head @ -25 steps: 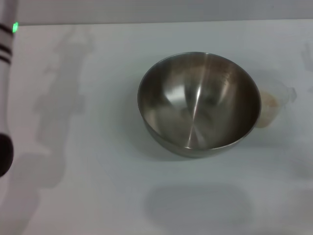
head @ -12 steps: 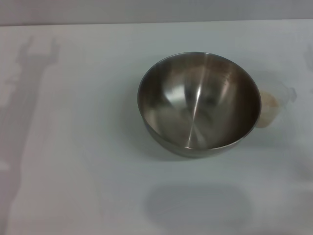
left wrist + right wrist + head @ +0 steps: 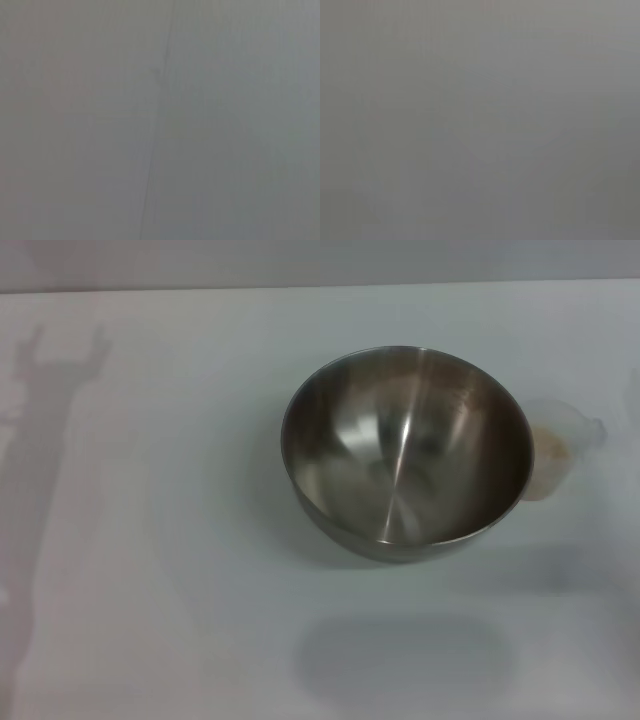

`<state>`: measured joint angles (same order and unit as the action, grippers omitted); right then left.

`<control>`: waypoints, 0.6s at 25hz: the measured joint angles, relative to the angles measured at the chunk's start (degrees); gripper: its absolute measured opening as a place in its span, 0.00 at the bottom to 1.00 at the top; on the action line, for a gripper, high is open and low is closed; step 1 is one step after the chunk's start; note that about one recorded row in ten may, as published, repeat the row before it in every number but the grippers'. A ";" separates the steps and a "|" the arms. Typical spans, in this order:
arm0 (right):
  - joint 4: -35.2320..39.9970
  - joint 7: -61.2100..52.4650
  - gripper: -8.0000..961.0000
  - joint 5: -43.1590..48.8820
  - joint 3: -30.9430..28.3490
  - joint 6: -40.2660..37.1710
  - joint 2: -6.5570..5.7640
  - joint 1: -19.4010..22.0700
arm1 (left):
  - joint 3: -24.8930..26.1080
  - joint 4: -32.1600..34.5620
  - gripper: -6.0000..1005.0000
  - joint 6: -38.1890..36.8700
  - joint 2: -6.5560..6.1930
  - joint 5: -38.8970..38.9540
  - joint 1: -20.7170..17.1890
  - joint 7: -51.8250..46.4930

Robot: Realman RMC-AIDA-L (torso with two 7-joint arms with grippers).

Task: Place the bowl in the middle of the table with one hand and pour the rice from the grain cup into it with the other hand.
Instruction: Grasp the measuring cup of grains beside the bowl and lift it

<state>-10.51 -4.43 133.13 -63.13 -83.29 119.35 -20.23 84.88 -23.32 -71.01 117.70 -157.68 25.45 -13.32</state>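
Observation:
The stainless-steel bowl (image 3: 405, 450) stands upright on the white table (image 3: 150, 540), a little right of the middle, and its inside shows no grains. The clear grain cup (image 3: 560, 445) stands upright right behind the bowl's right rim, partly hidden by it, with a pale heap of rice (image 3: 548, 444) inside. Neither gripper shows in the head view; only a gripper-shaped shadow lies on the table at the far left. Both wrist views show plain grey and none of the task's things.
The table's far edge (image 3: 320, 287) runs along the top of the head view. A soft rounded shadow lies on the table in front of the bowl.
The left arm, seen at the left edge a second ago, has left the head view; its shadow has moved further left. Bowl and cup have not moved.

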 joint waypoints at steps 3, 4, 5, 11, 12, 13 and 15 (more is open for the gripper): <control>-2.86 -0.38 0.73 1.45 2.20 0.25 0.13 4.05 | -0.04 0.00 0.84 0.24 0.07 0.00 0.04 0.38; -4.70 -0.59 0.73 1.36 4.88 0.23 0.18 6.75 | -0.06 0.00 0.84 0.34 0.07 0.00 0.06 0.41; -4.70 -0.59 0.73 1.36 4.88 0.23 0.18 6.75 | -0.09 0.00 0.84 0.54 0.07 -0.01 0.14 0.45; -8.16 -0.69 0.73 1.09 13.35 1.31 0.47 12.56 | -0.04 -0.06 0.84 2.36 -0.21 0.00 0.65 0.54; -8.62 -0.55 0.73 1.08 14.31 1.30 0.49 13.48 | -0.04 -0.06 0.84 2.36 -0.21 0.00 0.65 0.54; -9.10 -0.40 0.73 1.08 15.30 1.28 0.52 14.46 | -0.04 -0.06 0.84 2.36 -0.21 0.00 0.65 0.54; -9.73 -0.18 0.73 1.06 16.01 1.09 0.53 16.56 | 0.01 -0.38 0.84 2.10 -0.35 -0.17 0.38 0.57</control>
<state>-20.23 -4.61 134.20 -47.12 -82.20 119.88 -3.67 84.89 -23.70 -68.91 117.35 -157.84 25.83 -12.75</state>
